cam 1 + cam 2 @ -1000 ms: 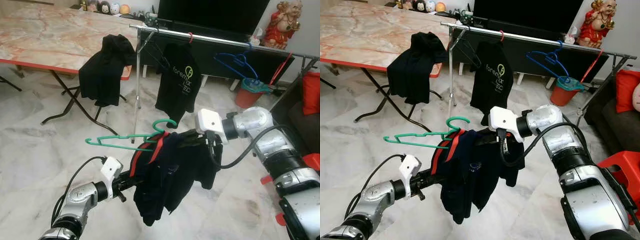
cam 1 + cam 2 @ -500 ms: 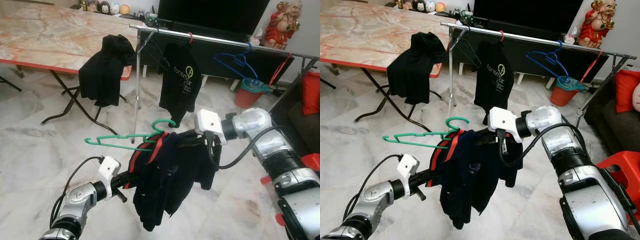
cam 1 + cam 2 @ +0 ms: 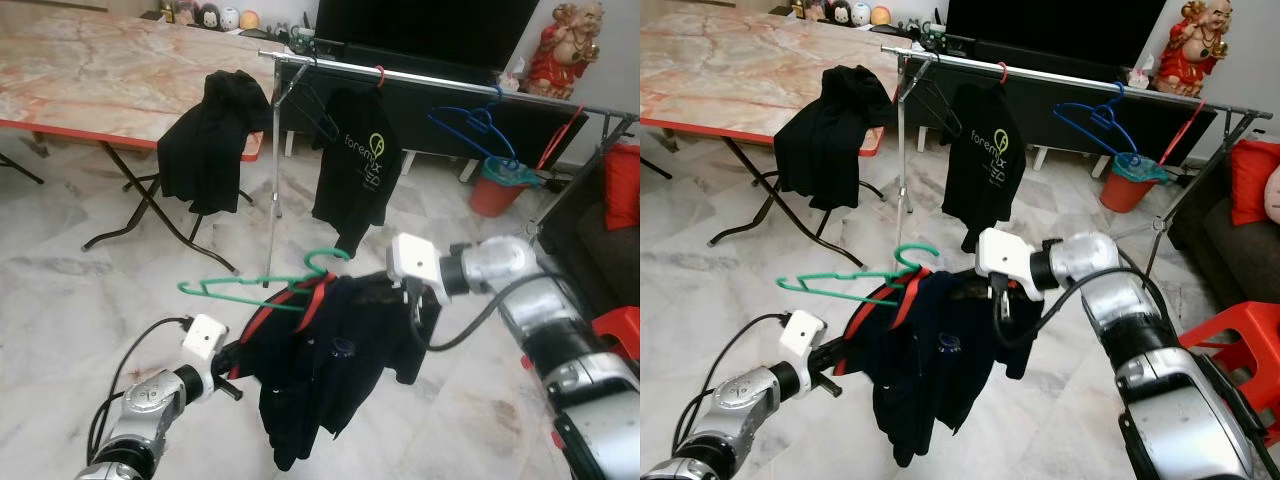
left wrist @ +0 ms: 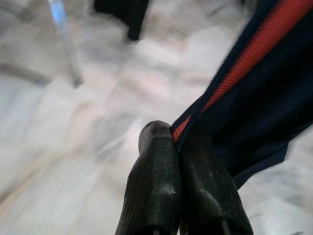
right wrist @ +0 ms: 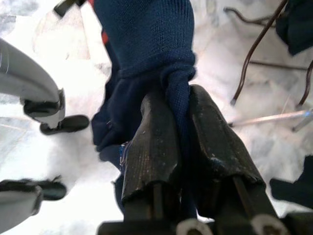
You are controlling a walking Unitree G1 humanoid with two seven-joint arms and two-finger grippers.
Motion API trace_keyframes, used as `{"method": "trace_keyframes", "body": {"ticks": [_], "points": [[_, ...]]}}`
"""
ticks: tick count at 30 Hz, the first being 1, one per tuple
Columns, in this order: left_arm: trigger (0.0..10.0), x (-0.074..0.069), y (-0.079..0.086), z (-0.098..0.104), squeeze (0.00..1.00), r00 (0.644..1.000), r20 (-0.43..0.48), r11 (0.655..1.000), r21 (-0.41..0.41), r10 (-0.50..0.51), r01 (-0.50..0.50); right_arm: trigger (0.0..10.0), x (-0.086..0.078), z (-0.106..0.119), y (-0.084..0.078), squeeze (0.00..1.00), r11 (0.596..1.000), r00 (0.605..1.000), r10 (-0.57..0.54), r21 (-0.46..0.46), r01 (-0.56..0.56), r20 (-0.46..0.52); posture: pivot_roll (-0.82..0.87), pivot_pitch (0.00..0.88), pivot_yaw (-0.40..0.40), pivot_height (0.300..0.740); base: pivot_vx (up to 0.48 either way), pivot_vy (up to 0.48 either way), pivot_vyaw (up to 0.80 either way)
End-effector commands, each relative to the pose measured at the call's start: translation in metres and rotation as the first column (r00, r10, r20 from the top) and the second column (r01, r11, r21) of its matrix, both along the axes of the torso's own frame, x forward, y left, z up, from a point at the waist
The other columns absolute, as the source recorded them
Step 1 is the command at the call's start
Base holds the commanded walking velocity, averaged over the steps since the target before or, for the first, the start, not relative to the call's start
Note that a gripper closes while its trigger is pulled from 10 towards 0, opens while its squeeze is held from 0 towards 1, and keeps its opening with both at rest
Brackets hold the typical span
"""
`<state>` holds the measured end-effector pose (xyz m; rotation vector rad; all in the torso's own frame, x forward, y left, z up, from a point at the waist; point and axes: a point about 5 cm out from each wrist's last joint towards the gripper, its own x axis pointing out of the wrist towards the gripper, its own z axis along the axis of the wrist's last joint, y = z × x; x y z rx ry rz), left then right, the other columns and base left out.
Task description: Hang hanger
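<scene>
- Hanger (image 3: 262, 285), green, carries a navy shirt (image 3: 325, 365) mid-scene, near the robot, well short of the far rail (image 3: 440, 82) where it likely belongs.
- Right gripper (image 5: 180, 131) pinches the shirt's right shoulder, keeping it spread.
- Left gripper (image 4: 177, 142) pinches the red-trimmed left edge.

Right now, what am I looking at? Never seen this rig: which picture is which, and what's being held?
It's a humanoid robot with two silver arms. The two wide pictures come from its head cameras, looking forward and down; the two close-ups come from a camera on each wrist. Both grippers are shut on one navy shirt that has a green hanger in it: left gripper on the red-trimmed edge, right gripper on bunched fabric. Ahead stands a rail with a black shirt and a blue hanger.
</scene>
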<state>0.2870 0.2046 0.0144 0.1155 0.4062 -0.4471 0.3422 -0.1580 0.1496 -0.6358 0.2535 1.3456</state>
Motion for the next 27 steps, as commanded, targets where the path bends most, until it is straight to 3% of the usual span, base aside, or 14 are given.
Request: {"method": "trace_keyframes", "body": {"ticks": [1,3,4,10,14,18,19,21,27], "points": [[10.0,-0.004,0.012,-0.010,0.00,0.991,-0.071,0.991,0.076,0.115,-0.110,10.0,0.000,0.005,-0.014,0.00,0.999,0.999,-0.038,-0.010,0.038,0.026,-0.06,0.000,-0.121,0.740,0.000,0.000,0.00],[10.0,-0.005,0.017,-0.012,0.00,0.983,-0.088,0.984,0.100,0.159,-0.150,10.0,-0.001,0.003,-0.016,0.00,0.999,0.999,-0.042,-0.012,0.042,0.019,-0.06,0.000,-0.121,0.740,0.000,0.000,0.00],[10.0,-0.009,0.028,-0.017,0.00,0.960,-0.117,0.960,0.148,0.256,-0.238,10.0,-0.006,-0.003,-0.022,0.00,0.999,0.999,-0.040,-0.028,0.040,-0.007,-0.06,0.000,-0.119,0.740,0.000,0.000,0.00],[10.0,-0.011,0.035,-0.018,0.00,0.944,-0.123,0.943,0.179,0.306,-0.282,10.0,-0.013,-0.007,-0.028,0.00,0.999,0.999,-0.017,-0.034,0.015,-0.046,-0.06,0.000,-0.114,0.740,0.000,0.000,0.00],[10.0,-0.014,0.041,-0.020,0.00,0.928,-0.142,0.928,0.203,0.344,-0.313,10.0,-0.024,-0.010,-0.044,0.00,0.997,0.994,0.013,-0.078,-0.022,-0.110,-0.06,0.000,-0.108,0.740,0.000,0.000,0.00],[10.0,-0.015,0.045,-0.021,0.00,0.921,-0.144,0.919,0.221,0.361,-0.325,10.0,-0.029,-0.013,-0.058,0.00,0.983,0.991,0.006,-0.180,-0.030,-0.134,-0.06,0.000,-0.102,0.740,0.000,0.000,0.00],[10.0,-0.016,0.047,-0.020,0.00,0.920,-0.145,0.917,0.228,0.364,-0.327,10.0,-0.031,-0.018,-0.067,0.00,0.963,0.989,-0.009,-0.266,-0.030,-0.145,-0.07,0.000,-0.095,0.740,0.000,0.000,0.00],[10.0,-0.015,0.049,-0.019,0.00,0.920,-0.144,0.915,0.241,0.364,-0.324,10.0,-0.030,-0.022,-0.073,0.00,0.939,0.993,-0.038,-0.343,-0.004,-0.115,-0.07,0.000,-0.094,0.740,0.000,0.000,0.00],[10.0,-0.009,0.049,-0.013,0.00,0.926,-0.133,0.919,0.238,0.353,-0.316,10.0,-0.028,-0.028,-0.069,0.00,0.915,0.996,-0.066,-0.401,0.035,-0.065,-0.06,0.000,-0.095,0.740,0.000,0.000,0.00]]}}
